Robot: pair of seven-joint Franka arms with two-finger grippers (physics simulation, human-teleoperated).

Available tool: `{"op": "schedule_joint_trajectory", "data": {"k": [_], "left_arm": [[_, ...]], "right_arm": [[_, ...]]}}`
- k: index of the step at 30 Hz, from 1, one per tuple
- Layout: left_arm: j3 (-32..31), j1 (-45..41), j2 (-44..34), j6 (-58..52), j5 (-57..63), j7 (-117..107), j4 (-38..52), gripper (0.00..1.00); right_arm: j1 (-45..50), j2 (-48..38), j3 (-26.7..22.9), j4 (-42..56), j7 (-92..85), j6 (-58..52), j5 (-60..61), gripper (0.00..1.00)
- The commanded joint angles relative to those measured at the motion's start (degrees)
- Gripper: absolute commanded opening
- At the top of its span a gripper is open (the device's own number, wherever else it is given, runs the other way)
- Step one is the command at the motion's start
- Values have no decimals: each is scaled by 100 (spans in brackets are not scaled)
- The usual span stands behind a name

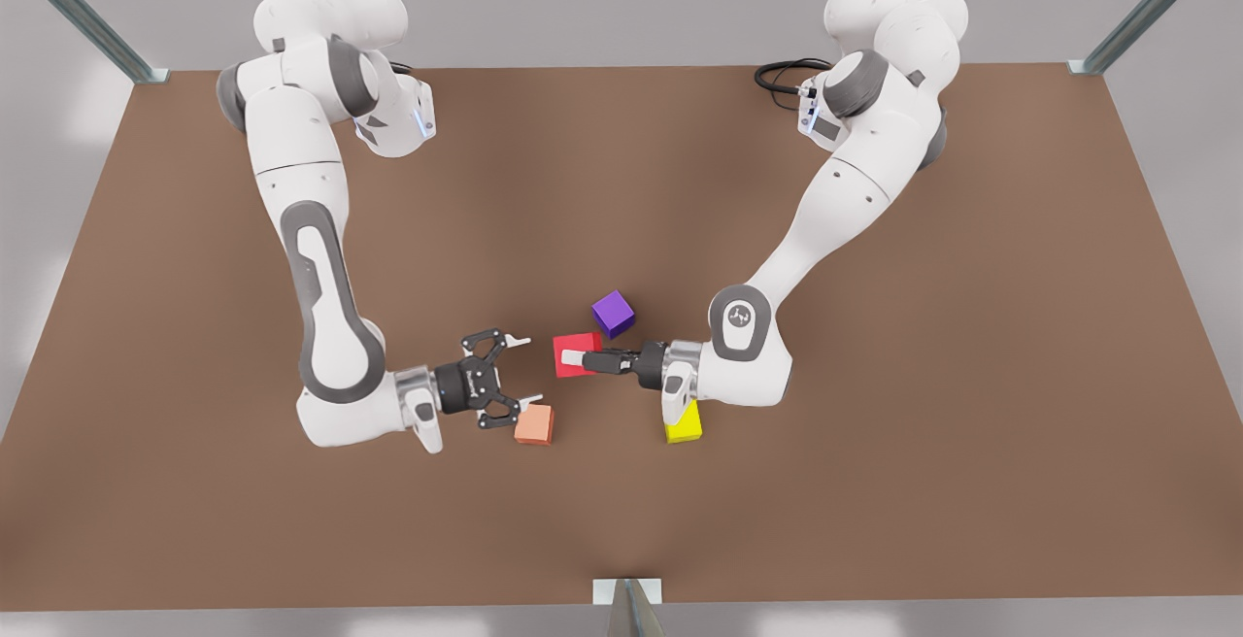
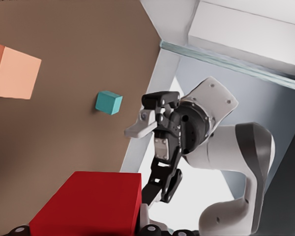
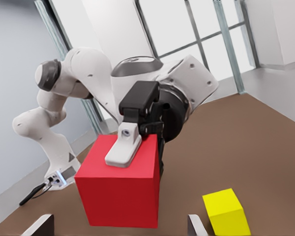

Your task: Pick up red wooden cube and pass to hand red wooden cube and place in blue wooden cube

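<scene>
The red wooden cube (image 1: 577,354) is held off the table at the middle, with my left gripper (image 1: 573,357) shut on it; this is the arm on the front view's right. One white finger (image 3: 123,147) lies across the cube's top face (image 3: 120,191). My right gripper (image 1: 527,370), on the front view's left arm, stands open facing the cube, a short gap away, with nothing between its fingers. The left wrist view shows that open gripper (image 2: 143,164) beyond the red cube (image 2: 88,201). The blue wooden cube (image 2: 108,102), teal in colour, rests on the table farther off.
A purple cube (image 1: 613,313) sits just behind the red one. Right below the right gripper's lower finger lies a salmon-orange cube (image 1: 534,424). A yellow cube (image 1: 684,423) lies under the left wrist. The brown table (image 1: 874,472) stretches wide on both sides.
</scene>
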Motion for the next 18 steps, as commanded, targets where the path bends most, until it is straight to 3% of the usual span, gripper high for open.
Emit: {"op": "schedule_joint_trajectory", "data": {"k": [1,18], "left_arm": [[-3,0,-9,0,-95,1313,2,63],[-12,-53,26,211,-34,1506,11,63]], "right_arm": [[13,-8,2,-37,-2199,93,93,100],[162,-157,2,-512,-2226,155,418,100]]}}
